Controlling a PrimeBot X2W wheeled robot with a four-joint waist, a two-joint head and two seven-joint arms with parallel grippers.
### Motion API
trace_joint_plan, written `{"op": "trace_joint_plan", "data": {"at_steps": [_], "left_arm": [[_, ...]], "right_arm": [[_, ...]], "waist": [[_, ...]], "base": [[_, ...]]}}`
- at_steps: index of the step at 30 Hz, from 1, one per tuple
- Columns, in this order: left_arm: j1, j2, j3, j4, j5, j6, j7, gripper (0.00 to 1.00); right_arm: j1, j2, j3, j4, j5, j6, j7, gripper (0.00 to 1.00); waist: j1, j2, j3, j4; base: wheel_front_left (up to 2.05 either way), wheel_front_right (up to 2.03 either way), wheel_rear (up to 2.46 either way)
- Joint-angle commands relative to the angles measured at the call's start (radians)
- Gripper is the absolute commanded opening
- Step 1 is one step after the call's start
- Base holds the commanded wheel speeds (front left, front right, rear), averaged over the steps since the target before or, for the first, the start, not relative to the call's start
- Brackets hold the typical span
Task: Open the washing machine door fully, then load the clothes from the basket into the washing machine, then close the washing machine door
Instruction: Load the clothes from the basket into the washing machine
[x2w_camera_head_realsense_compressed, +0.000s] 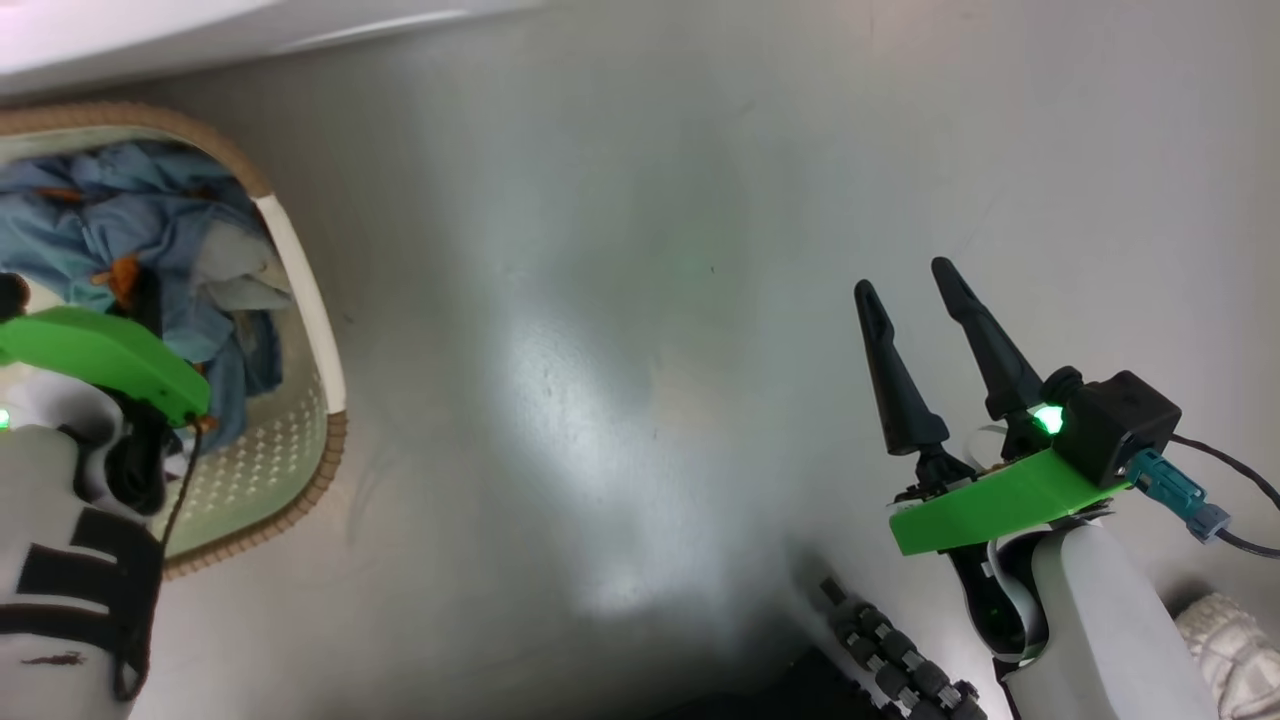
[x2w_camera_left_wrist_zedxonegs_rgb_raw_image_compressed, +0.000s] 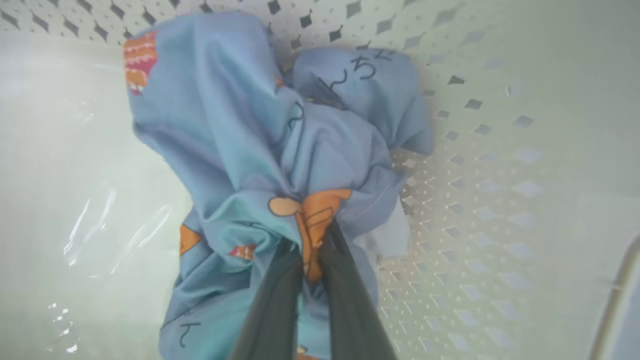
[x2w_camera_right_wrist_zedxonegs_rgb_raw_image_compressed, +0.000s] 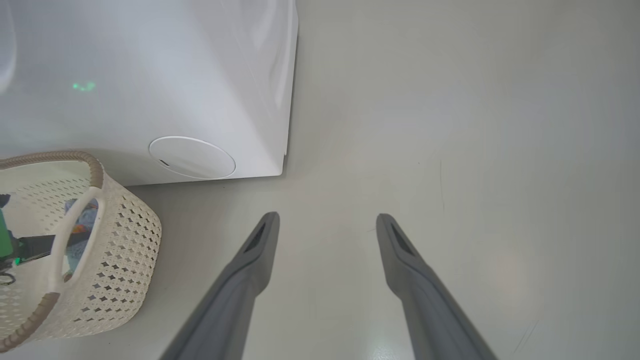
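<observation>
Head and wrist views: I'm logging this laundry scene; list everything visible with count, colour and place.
Perforated plastic basket with brown woven-look rim: one, cream-white, on the floor beside the washing machine.
Soft printed clothes: bunched heap, count unclear, light blue with orange prints, inside the basket.
Box-shaped washing machine: one, white, next to the basket.
Round flat cover: one, white, low on the machine's panel.
Glossy floor: one, grey, under everything.
Fluffy object: one, off-white, head view's lower right corner; cannot identify.
Left gripper: one, dark fingers, shut on the clothes inside the basket.
Right gripper: one, dark fingers, open above bare floor.
</observation>
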Motion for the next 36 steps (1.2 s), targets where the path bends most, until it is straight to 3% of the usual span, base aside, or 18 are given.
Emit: {"op": "trace_joint_plan", "data": {"at_steps": [1, 5, 14, 18, 25, 36], "left_arm": [[0.036, 0.038, 0.010, -0.009, -0.004, -0.002, -0.020, 0.00], [0.085, 0.043, -0.028, -0.022, -0.012, -0.002, -0.132, 0.00], [0.187, 0.034, -0.046, -0.064, -0.014, -0.002, -0.219, 0.00], [0.247, 0.030, 0.032, -0.184, 0.046, 0.010, -0.222, 0.00], [0.407, -0.038, 0.159, -0.424, 0.208, 0.033, -0.222, 0.00], [0.574, -0.121, 0.309, -0.737, 0.402, 0.026, -0.222, 0.00]], "right_arm": [[0.024, 0.000, 0.014, -0.015, 0.001, 0.002, -0.012, 1.00], [0.026, 0.000, -0.003, -0.008, -0.015, 0.002, -0.012, 1.00], [0.056, 0.000, -0.024, 0.016, -0.036, 0.002, -0.012, 1.00], [0.075, 0.000, -0.034, 0.021, -0.050, 0.002, -0.012, 1.00], [0.116, -0.014, -0.044, 0.039, -0.056, 0.002, -0.012, 1.00], [0.174, -0.024, -0.041, 0.055, -0.059, 0.002, -0.012, 1.00]], "waist": [[0.0000, 0.0000, -0.027, 0.013], [0.0000, 0.0000, -0.097, 0.035], [0.0000, 0.0000, -0.228, 0.078], [0.0000, 0.0000, -0.291, 0.104], [0.0000, 0.0000, -0.402, 0.143], [0.0000, 0.0000, -0.549, 0.171]], "base": [[0.00, 0.00, 0.00], [0.00, 0.00, 0.00], [0.00, 0.00, 0.00], [0.00, 0.00, 0.00], [0.00, 0.00, 0.00], [0.00, 0.00, 0.00]]}}
